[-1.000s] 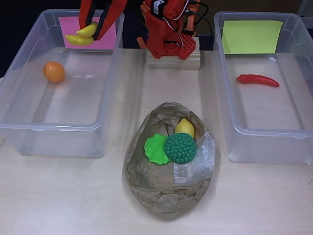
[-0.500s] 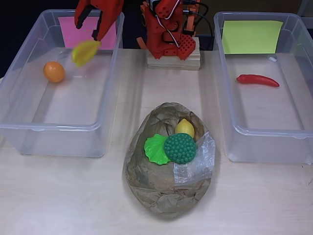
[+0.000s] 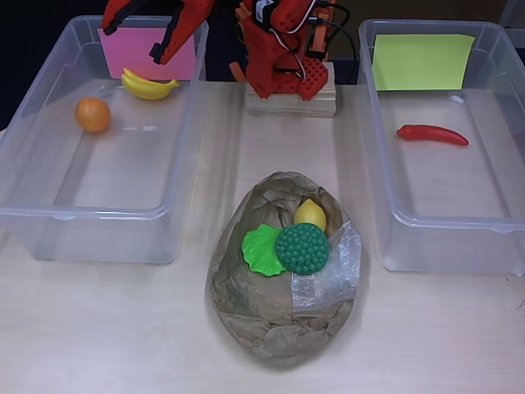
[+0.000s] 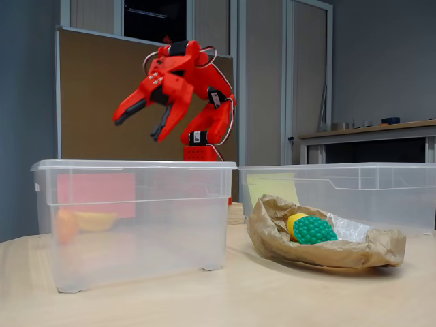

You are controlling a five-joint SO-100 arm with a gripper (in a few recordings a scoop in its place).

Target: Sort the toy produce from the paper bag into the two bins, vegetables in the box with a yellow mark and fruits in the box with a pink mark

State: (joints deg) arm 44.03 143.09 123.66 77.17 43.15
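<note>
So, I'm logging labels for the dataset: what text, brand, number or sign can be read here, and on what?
None can be read.
Pink mark on the left bin: blank.
Yellow mark on the right bin: blank.
Paper bag: no print visible.

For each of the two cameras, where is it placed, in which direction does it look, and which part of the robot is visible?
Overhead view: above the table, looking down on the paper bag and both bins; the red arm's base and open gripper show at the top edge.
Fixed view: low, near table height, looking across; the raised arm and gripper show above the pink-marked bin.
Shared: bag, bins, gripper.
</note>
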